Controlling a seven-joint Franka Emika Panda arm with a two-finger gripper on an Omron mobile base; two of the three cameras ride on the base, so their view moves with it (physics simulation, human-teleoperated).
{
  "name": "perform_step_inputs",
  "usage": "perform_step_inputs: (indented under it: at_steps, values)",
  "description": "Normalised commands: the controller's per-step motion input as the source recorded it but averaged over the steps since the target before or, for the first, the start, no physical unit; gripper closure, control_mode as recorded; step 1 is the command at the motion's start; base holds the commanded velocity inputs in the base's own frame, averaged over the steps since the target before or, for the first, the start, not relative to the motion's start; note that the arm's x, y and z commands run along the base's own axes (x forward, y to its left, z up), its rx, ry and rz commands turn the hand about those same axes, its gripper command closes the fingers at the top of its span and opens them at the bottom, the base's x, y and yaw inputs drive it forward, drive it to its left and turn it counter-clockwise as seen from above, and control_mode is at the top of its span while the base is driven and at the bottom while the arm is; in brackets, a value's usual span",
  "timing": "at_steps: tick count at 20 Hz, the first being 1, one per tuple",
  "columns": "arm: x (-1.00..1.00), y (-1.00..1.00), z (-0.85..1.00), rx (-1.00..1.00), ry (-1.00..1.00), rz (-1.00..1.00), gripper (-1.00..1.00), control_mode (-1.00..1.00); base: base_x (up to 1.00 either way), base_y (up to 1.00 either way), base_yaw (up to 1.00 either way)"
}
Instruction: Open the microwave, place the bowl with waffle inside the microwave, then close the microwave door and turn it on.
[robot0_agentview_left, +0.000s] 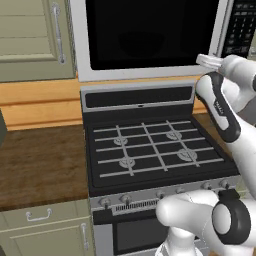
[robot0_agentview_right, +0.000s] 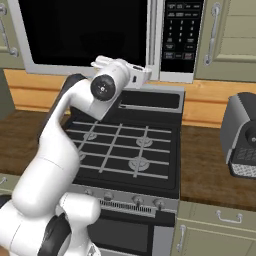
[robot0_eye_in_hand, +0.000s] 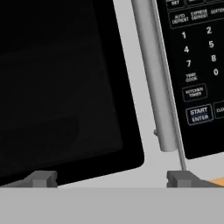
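While the microwave door (robot0_eye_in_hand: 65, 87) is shut above the stove (robot0_agentview_left: 150, 145), gripper (robot0_eye_in_hand: 111, 178) spread wide and empty near its lower right corner, bar handle (robot0_eye_in_hand: 155, 83) upright, just ahead, toward the right fingertip (robot0_eye_in_hand: 181, 178).

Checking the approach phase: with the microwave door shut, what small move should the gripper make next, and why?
Probably shift sideways toward the handle and advance: the gripper is open, close to the shut microwave door, and the bar sits off-centre, near one fingertip.

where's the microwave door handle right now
The handle runs along the right edge of the closed microwave door, just left of the button panel, with the open gripper right below it.
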Motion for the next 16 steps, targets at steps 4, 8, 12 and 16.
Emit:
perform_step_inputs:
  at_steps: [4, 8, 12, 16]
  values:
    - [-0.12, -0.68, 0.06, -0.17, 0.09, 0.00, -1.00, -1.00, 0.00, 0.00, 0.00]
    - [0.00, -0.64, 0.00, -0.20, 0.04, -0.01, -1.00, -1.00, 0.00, 0.00, 0.00]
    - [0.02, -0.50, 0.00, -0.18, -0.02, 0.00, -1.00, -1.00, 0.00, 0.00, 0.00]
    - [0.29, -0.57, -0.08, -0.02, 0.00, 0.00, -1.00, -1.00, 0.00, 0.00, 0.00]
